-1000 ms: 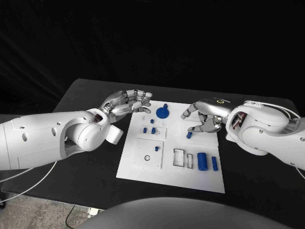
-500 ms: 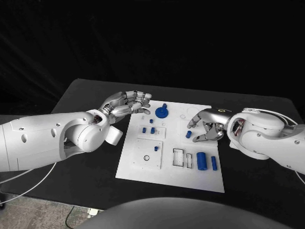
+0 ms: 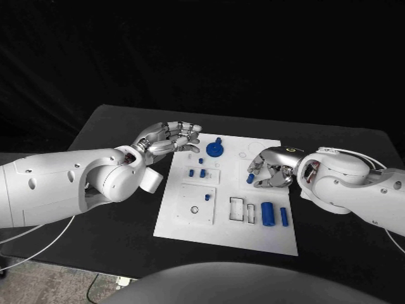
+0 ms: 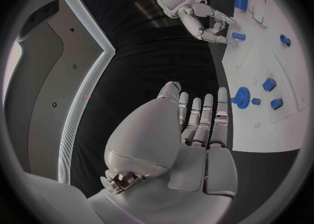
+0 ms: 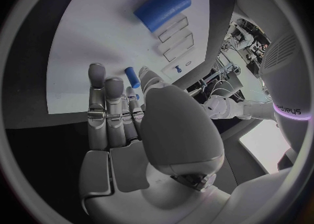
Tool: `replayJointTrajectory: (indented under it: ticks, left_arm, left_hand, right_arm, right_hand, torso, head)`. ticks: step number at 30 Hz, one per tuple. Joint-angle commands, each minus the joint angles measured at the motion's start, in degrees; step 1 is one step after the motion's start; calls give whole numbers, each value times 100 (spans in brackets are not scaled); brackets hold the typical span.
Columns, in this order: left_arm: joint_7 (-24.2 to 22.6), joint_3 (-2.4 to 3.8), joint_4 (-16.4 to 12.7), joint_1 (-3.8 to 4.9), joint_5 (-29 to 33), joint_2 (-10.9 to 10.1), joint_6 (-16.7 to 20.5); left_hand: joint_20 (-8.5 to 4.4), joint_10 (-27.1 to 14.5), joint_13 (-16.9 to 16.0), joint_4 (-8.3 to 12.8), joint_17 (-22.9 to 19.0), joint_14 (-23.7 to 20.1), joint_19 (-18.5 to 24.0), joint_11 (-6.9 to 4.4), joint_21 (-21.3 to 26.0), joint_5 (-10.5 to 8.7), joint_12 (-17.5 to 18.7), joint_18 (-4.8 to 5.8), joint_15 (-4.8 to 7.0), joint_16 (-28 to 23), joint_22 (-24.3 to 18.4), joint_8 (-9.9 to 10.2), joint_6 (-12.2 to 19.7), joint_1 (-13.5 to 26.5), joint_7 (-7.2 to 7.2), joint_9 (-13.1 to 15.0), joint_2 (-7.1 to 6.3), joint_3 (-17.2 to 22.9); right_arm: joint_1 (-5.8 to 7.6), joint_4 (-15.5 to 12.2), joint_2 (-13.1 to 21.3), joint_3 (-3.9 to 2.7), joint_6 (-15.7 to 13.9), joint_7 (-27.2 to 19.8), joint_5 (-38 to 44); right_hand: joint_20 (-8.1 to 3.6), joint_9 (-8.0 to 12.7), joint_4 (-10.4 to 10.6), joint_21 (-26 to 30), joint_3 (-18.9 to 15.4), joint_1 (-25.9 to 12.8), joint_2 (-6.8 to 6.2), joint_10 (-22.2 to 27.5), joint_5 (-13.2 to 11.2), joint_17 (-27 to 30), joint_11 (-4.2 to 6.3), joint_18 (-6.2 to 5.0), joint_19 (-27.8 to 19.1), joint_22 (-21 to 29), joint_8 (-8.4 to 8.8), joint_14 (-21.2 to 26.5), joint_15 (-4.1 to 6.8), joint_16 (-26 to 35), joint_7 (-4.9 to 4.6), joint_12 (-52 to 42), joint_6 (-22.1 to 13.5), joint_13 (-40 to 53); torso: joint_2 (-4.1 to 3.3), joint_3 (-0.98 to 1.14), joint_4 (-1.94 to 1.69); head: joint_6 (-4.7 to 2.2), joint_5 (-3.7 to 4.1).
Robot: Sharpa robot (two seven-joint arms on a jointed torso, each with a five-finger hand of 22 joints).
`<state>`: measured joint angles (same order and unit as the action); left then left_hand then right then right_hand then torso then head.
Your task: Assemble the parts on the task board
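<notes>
right hand (image 3: 274,168): fingers curled over task board (image 3: 202,221), small blue peg (image 3: 250,178) at fingertips; grip unclear
left hand (image 3: 169,139): empty, fingers apart

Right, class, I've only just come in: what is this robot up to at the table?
It is assembling blue parts on a white task board. The right robot hand is down at a small blue peg on the board; whether it grips it is unclear. The left robot hand hangs open and empty beside the board, near the blue gear.
</notes>
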<state>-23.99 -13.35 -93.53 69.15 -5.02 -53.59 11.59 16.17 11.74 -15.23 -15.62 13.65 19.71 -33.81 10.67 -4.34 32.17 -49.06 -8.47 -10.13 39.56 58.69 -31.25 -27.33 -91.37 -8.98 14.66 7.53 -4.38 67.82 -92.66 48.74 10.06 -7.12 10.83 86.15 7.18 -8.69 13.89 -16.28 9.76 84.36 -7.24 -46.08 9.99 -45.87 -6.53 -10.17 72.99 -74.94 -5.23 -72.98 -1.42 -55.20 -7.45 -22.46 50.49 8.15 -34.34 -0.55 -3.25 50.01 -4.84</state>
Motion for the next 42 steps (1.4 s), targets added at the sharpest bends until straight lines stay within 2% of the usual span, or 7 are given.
replayJointTrajectory:
  ticks: [1,5,10,23,31,35,42]
  left_arm:
    - [5,2,-2,0,7,11,-176]
    - [17,2,-5,0,7,5,-183]
    - [38,2,-6,0,7,4,-196]
    - [83,2,6,0,7,24,-251]
    - [120,2,16,-1,7,44,-291]
    - [142,2,22,-1,7,50,-309]
    - [183,2,33,-1,7,58,-331]
  left_hand:
    - [-9,30,9,1,-11,2,-20,38,33,40,-23,-103,-49,27,8,-21,-45,-63,-251,-13,12,44]
    - [-9,31,9,1,-11,2,-20,39,33,40,-23,-103,-50,27,8,-21,-45,-64,-251,-13,12,44]
    - [-8,41,16,-1,-14,4,-17,47,34,46,-28,-101,-56,32,10,-23,-47,-67,-256,-20,14,48]
    - [-7,50,23,-3,-17,8,-13,53,35,52,-32,-98,-61,38,10,-28,-51,-70,-262,-26,18,54]
    - [-6,60,32,-6,-20,14,-10,58,35,56,-36,-94,-68,45,12,-33,-58,-74,-269,-33,23,61]
    - [-5,72,40,-6,-23,20,-8,63,36,62,-40,-90,-74,52,13,-39,-65,-80,-276,-39,29,69]
    - [-5,85,50,-4,-26,29,-5,68,35,68,-45,-86,-80,61,15,-46,-73,-90,-280,-47,33,79]
  right_arm:
    - [-27,53,-41,-1,-150,30,24]
    - [-82,122,-102,-2,-197,13,31]
    - [-144,213,-185,-2,-285,-31,39]
    - [-194,336,-321,-3,-413,-83,73]
    - [-201,369,-369,-3,-472,-93,81]
    - [-201,374,-384,-3,-530,-103,119]
    - [-200,374,-380,-4,-689,-158,170]
  right_hand:
    - [1,14,-70,-35,14,43,62,-175,105,-19,16,20,64,-122,-12,-47,-7,-36,-16,-17,70,-23]
    - [8,30,-188,-46,104,99,103,-392,349,-32,11,28,92,-154,-30,-67,-10,-59,-46,76,165,-104]
    - [0,29,-289,-81,234,166,132,-526,484,-53,9,29,116,-181,-74,-86,-12,-89,-50,201,315,-193]
    - [-12,-15,-363,-169,379,147,125,-744,513,-99,23,38,154,-205,-166,-127,1,-146,-9,331,574,-294]
    - [-75,-141,-444,-233,520,151,145,-1192,510,-111,145,32,176,-216,-328,-149,88,-165,22,296,926,-298]
    - [-122,-241,-553,-266,599,232,157,-1374,534,-117,207,34,182,-224,-447,-157,140,-167,37,293,1144,-293]
    - [-170,-352,-682,-389,662,305,163,-1544,605,-154,252,50,208,-247,-538,-189,182,-195,43,302,1295,-287]
  torso:
    - [-3,2,-2]
    - [-8,1,-1]
    - [-6,2,2]
    - [0,1,-2]
    - [-4,1,0]
    - [-3,2,-1]
    - [0,1,4]
  head:
    - [-1,2]
    - [-1,-30]
    - [-1,-32]
    - [-1,0]
    - [-1,2]
    - [-1,0]
    - [-1,-25]
